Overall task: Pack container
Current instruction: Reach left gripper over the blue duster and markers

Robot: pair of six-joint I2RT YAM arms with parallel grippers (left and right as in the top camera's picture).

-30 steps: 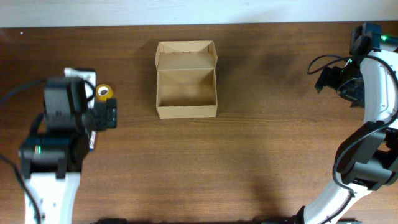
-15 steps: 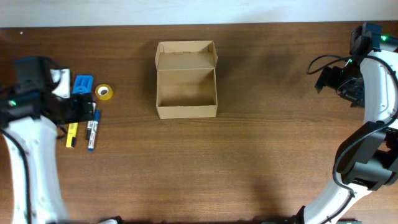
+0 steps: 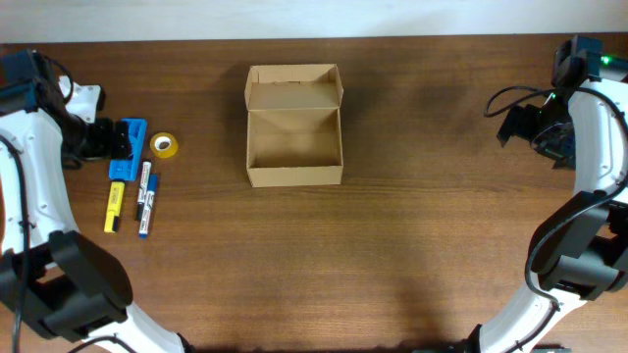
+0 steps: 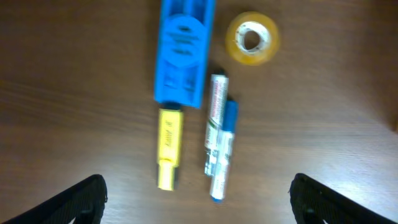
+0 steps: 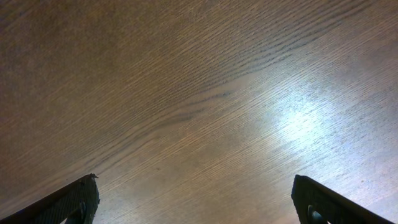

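Overhead top-down, wrists close downward, left shares tape roll (image 4: 252, 38)

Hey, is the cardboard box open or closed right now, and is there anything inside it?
Open and empty. The container has its lid folded back, and the overhead view shows only bare cardboard floor inside.

Both arms reach to the outer edges, hands empty.
The left hand (image 3: 98, 139) points almost straight down, its fingers (image 4: 87, 194) spread wide. The right hand (image 3: 518, 124) points almost straight down from a bent wrist, its fingers (image 5: 74, 198) likewise parted.
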